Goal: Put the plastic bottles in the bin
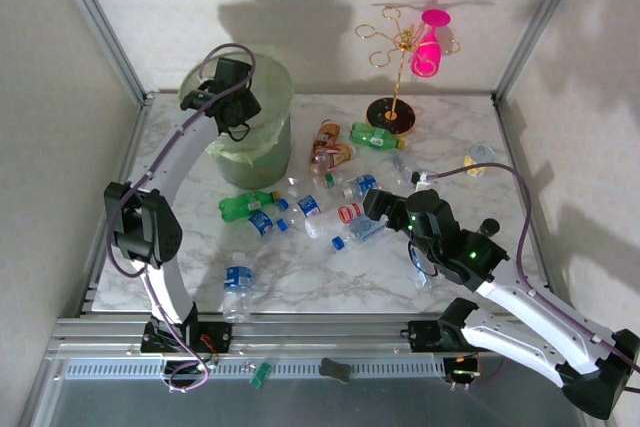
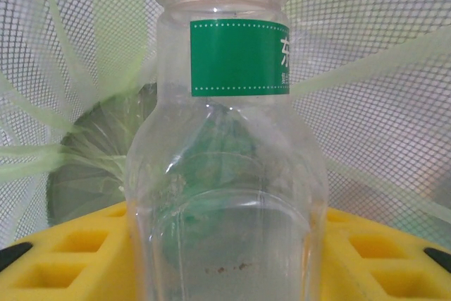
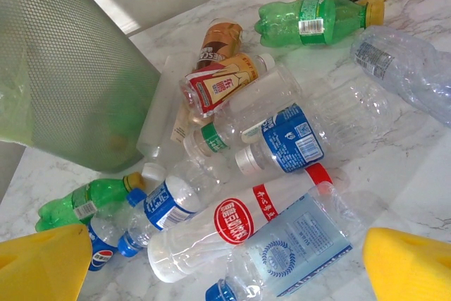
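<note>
The pale green mesh bin (image 1: 258, 152) stands at the back left. My left gripper (image 1: 228, 87) hangs over its mouth, shut on a clear bottle (image 2: 225, 174) with a green label. The bottle sits between the yellow pads (image 2: 70, 252), with the bin's lined mesh wall (image 2: 380, 68) all around it. Several plastic bottles lie in a pile mid-table, among them a red-label bottle (image 3: 232, 227), a blue-label one (image 3: 285, 139) and a green one (image 3: 310, 19). My right gripper (image 1: 385, 209) hovers open over that pile, its yellow fingertips (image 3: 409, 262) either side of the red-label bottle. The bin (image 3: 70, 68) stands just left of the pile.
A gold rack with a pink glass (image 1: 428, 47) stands on a black base (image 1: 390, 114) at the back. A small cup (image 1: 480, 159) lies at the right. One blue-label bottle (image 1: 238, 287) lies alone near the front left. Metal frame posts (image 1: 105, 27) border the table.
</note>
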`<state>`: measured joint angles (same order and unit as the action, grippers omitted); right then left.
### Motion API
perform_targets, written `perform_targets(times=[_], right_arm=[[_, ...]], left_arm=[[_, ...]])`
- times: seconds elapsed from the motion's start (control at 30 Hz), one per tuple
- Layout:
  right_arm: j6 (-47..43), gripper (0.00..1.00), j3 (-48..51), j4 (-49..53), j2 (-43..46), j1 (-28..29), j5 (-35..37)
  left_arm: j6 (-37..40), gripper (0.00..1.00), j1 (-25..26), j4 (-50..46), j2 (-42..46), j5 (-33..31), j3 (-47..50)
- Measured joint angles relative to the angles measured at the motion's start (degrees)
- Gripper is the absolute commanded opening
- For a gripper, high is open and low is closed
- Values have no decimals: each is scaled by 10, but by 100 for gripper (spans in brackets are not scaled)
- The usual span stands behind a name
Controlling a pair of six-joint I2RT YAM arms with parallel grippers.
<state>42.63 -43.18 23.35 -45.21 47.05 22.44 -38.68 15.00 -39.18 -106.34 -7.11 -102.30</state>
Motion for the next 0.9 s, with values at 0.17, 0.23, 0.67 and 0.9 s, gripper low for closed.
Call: perform_targets(times=[0.17, 0.23, 0.67, 0.9], right_arm=[[0, 99, 0, 0, 0, 0, 0], [0, 99, 0, 0, 0, 0, 0], [0, 99, -1, 1, -3, 0, 0], [0, 99, -8, 4, -3, 0, 0]], left_arm=[[-2, 47, 0, -2, -10, -8, 1], [-2, 51, 0, -2, -10, -11, 2], [-17, 78, 0, -5, -10, -15, 5], [-24, 81, 0, -5, 4, -12, 18]])
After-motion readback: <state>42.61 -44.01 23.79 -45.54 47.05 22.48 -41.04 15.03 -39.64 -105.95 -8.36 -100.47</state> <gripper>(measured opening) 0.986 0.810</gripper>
